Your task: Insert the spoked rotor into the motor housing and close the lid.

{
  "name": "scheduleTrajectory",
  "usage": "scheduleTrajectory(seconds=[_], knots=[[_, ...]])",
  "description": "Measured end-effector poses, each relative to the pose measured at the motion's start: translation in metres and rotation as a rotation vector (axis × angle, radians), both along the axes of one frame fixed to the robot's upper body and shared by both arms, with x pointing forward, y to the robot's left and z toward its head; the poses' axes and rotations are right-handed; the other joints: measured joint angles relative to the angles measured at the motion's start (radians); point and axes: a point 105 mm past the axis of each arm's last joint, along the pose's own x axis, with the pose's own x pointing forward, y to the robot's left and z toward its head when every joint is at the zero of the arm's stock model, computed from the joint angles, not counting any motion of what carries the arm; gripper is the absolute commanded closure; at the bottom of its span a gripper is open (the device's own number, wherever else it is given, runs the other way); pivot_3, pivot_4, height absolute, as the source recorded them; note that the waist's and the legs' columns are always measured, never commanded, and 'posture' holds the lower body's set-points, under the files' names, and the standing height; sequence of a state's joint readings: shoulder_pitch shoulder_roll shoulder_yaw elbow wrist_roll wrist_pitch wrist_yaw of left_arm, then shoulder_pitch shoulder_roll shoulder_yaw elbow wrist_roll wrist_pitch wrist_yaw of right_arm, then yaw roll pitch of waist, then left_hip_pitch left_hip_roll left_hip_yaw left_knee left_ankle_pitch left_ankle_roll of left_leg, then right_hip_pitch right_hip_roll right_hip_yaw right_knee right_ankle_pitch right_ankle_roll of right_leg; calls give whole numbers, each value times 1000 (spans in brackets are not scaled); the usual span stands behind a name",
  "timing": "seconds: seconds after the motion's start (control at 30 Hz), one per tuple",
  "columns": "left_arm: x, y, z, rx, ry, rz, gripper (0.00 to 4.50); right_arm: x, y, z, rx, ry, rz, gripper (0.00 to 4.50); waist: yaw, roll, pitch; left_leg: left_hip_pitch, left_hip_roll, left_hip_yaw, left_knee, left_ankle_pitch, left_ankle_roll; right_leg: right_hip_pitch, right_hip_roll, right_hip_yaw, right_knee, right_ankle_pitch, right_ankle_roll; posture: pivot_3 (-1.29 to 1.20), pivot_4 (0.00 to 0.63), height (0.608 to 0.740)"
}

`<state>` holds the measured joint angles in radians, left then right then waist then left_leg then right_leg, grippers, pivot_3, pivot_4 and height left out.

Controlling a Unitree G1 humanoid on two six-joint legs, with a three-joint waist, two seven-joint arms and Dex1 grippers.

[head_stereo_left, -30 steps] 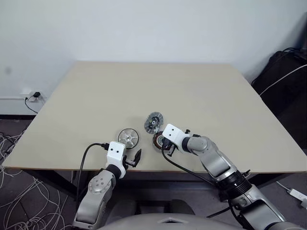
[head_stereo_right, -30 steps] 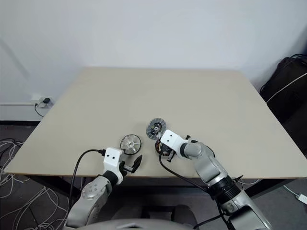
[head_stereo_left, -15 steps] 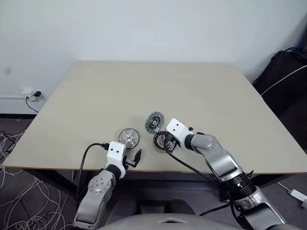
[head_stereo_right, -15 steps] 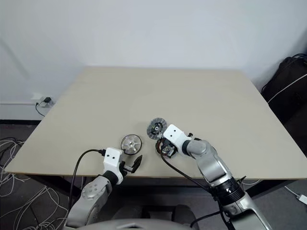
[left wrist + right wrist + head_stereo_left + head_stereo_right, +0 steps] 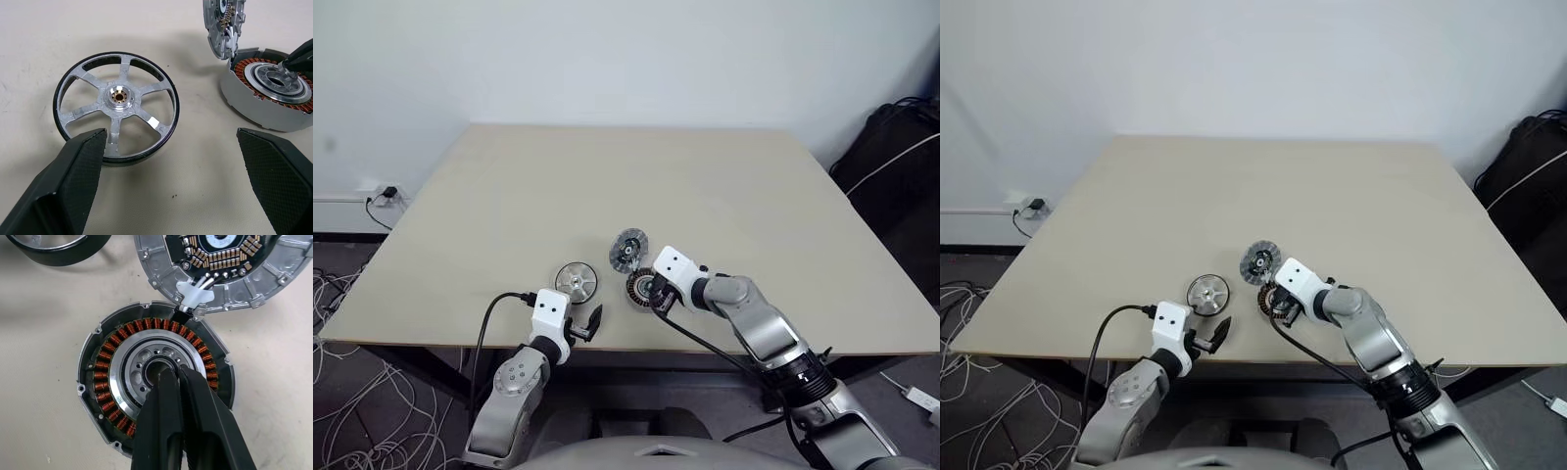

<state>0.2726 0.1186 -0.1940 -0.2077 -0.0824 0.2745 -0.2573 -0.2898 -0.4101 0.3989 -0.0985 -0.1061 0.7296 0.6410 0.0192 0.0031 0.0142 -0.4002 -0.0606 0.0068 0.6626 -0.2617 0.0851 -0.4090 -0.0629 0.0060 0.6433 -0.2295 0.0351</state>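
We find the spoked rotor lying flat on the tabletop close to its near edge, left of centre. The motor housing sits just to the rotor's right, also near that edge, with its copper windings facing up. The lid stands tilted open at the housing's far side, joined to it by a white connector. Our right gripper has its jaws pressed together, and their tips rest in the silver central bore of the housing, inside the winding ring. Our left gripper hangs over the near edge with its jaws spread wide apart and nothing between them; the rotor lies just beyond one finger, and the housing lies beyond the other, clear of both. The rotor and the housing are apart, not touching.
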Motion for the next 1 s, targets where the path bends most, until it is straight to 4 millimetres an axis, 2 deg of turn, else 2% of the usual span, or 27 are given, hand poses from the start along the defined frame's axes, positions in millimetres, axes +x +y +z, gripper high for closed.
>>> scheduleTrajectory(seconds=[0.5,1.0], knots=[[0,0,0,0,1,7,0,2,3,-3,1,18,10,4486,0,0,0,0,0,0,0,0,0,0,0,0,0,0,0,0,0,740],[0,-1,-1,-2,5,0,0,2,-5,-4,-13,27,-1,4486,1,0,0,0,0,0,0,0,0,0,0,0,0,0,0,0,0,740]])
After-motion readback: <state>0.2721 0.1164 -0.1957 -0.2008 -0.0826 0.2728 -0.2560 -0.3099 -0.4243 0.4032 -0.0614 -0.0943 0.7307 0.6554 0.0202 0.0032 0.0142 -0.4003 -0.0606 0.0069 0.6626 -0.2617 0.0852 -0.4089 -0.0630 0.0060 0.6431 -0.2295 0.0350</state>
